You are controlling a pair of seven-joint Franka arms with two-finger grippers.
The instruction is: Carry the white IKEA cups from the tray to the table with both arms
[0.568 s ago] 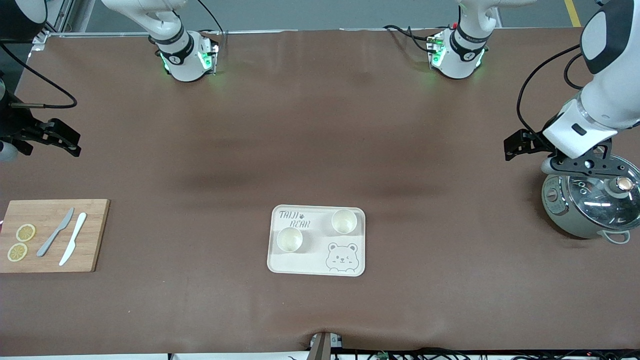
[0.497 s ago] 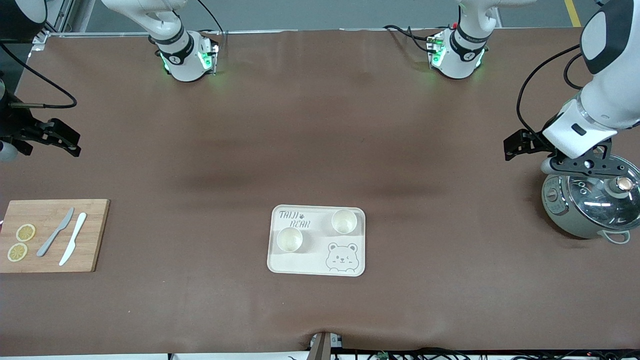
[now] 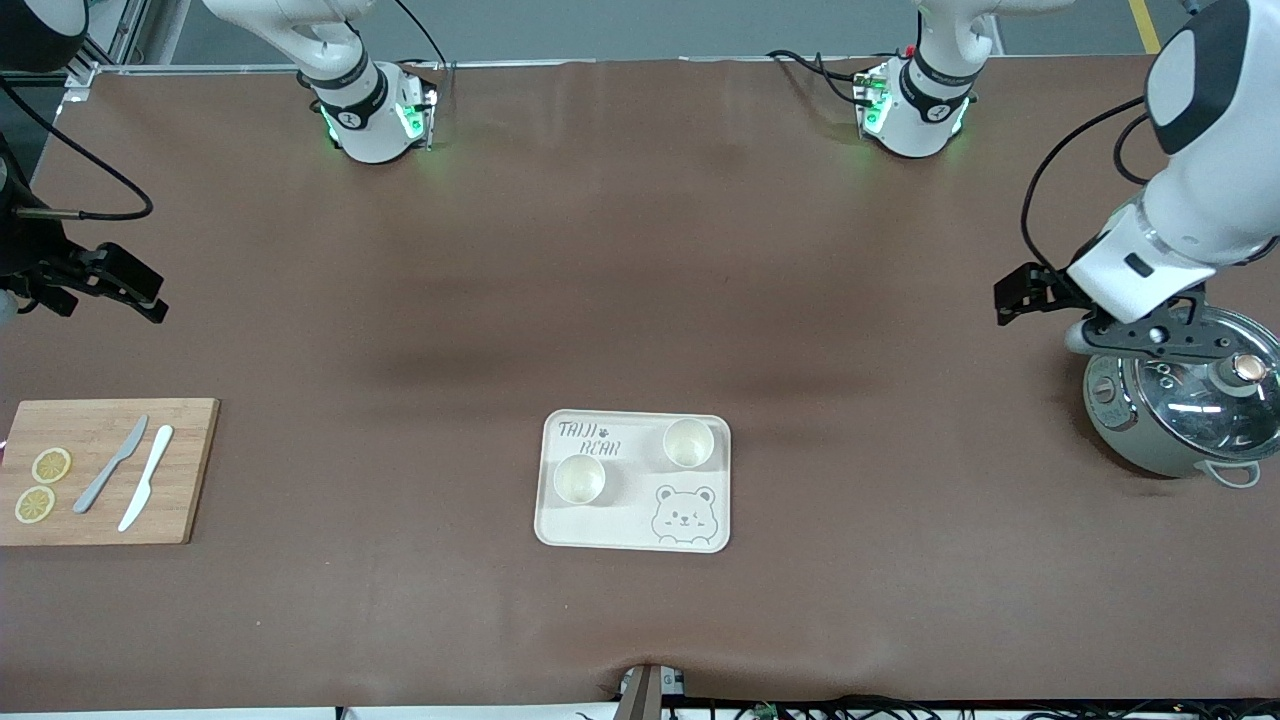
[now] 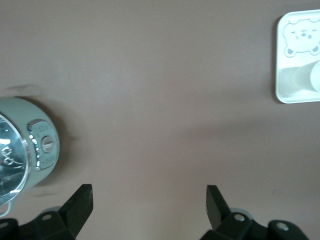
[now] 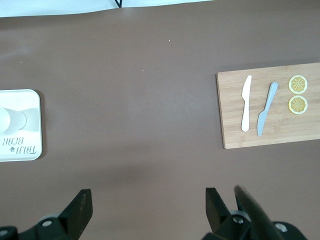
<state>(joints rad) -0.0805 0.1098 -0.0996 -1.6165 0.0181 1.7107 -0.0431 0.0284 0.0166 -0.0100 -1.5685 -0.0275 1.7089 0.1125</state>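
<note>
Front view puts the left tool (image 3: 1030, 295) open and empty above bare brown worktop (image 3: 640, 300) at the left arm's end, just beside a grey-green electric cooker with a glass lid (image 3: 1180, 405). In the left wrist view its two black fingers (image 4: 80, 207) stand wide apart with nothing between them. The right tool (image 3: 125, 285) hangs open and empty over the worktop at the right arm's end, above ground farther from the front camera than the bamboo cutting board (image 3: 105, 470); that board carries a grey knife (image 3: 110, 465), a white knife (image 3: 146, 478) and two lemon slices (image 3: 42, 485).

Both tools are well apart from the cream rounded-rectangle tray with bear drawing (image 3: 633, 480), which lies midway between the arms, near the front camera. On it stand the two small cream-white handleless cups (image 3: 579, 479), upright and apart, one toward each arm's end, likely so each arm can take the cup on its own side. No cup has left the tray; the reach seems only beginning
</note>
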